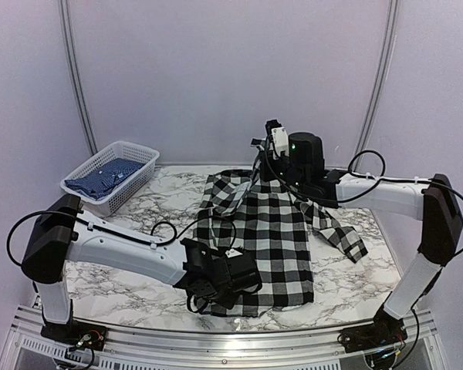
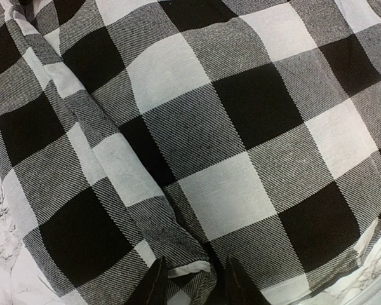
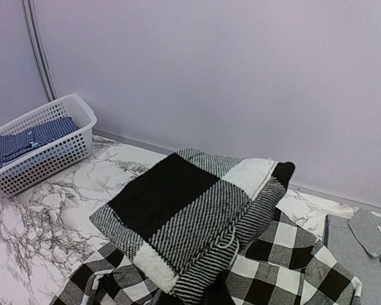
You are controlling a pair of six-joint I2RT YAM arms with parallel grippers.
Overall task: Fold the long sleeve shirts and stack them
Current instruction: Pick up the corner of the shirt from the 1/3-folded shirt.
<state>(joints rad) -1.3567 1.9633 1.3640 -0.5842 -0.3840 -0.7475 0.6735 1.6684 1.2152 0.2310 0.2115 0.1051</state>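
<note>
Overhead view; wrist close-ups on shirt [image 1: 262, 239]

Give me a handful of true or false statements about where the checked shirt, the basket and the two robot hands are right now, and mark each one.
1. The black-and-white checked shirt lies on the marble table. True.
2. The white basket is empty. False: blue cloth lies in it.
3. The right hand holds a fold of the checked shirt raised off the table. True: the right wrist view shows the fold lifted in front of it.
4. The left hand is over the basket. False: it is at the shirt's near left edge, with cloth between its fingertips.
5. The basket stands at the table's far right. False: it is at the far left.
</note>
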